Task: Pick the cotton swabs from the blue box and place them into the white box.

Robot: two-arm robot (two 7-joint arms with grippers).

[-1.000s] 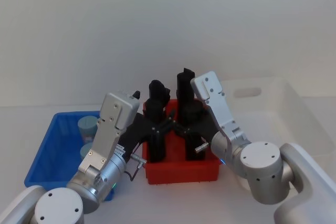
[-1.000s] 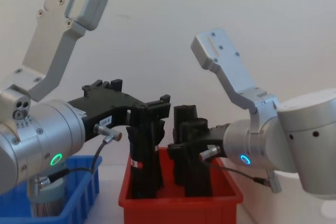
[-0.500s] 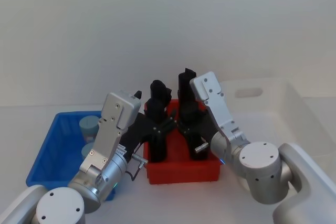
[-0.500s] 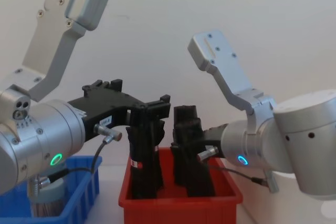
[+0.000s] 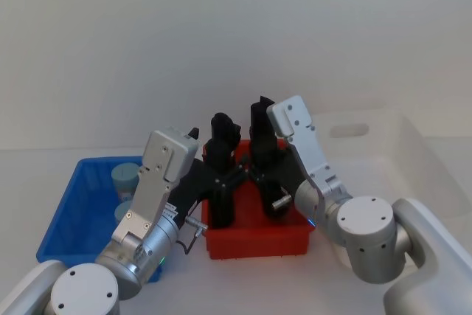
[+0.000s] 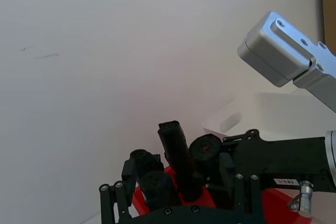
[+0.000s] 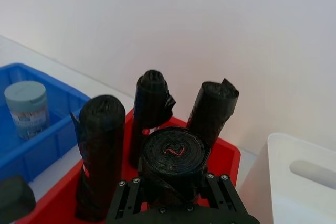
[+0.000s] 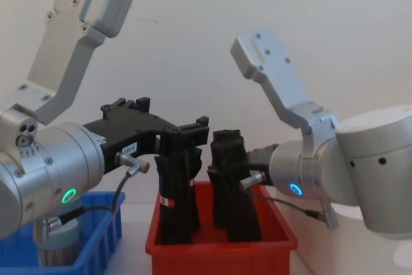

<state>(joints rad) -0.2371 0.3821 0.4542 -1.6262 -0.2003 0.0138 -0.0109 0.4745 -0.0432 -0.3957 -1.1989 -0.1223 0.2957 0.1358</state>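
Among black rolls, left gripper and right gripper, the left open and empty, the right closed on a roll, right wrist view catches one cotton swabs tub in blue box, head view two.

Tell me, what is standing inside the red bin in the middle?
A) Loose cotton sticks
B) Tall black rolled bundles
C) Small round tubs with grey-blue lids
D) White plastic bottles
B: tall black rolled bundles stand upright in the red bin, while a lidded tub of cotton swabs sits apart in the blue box.
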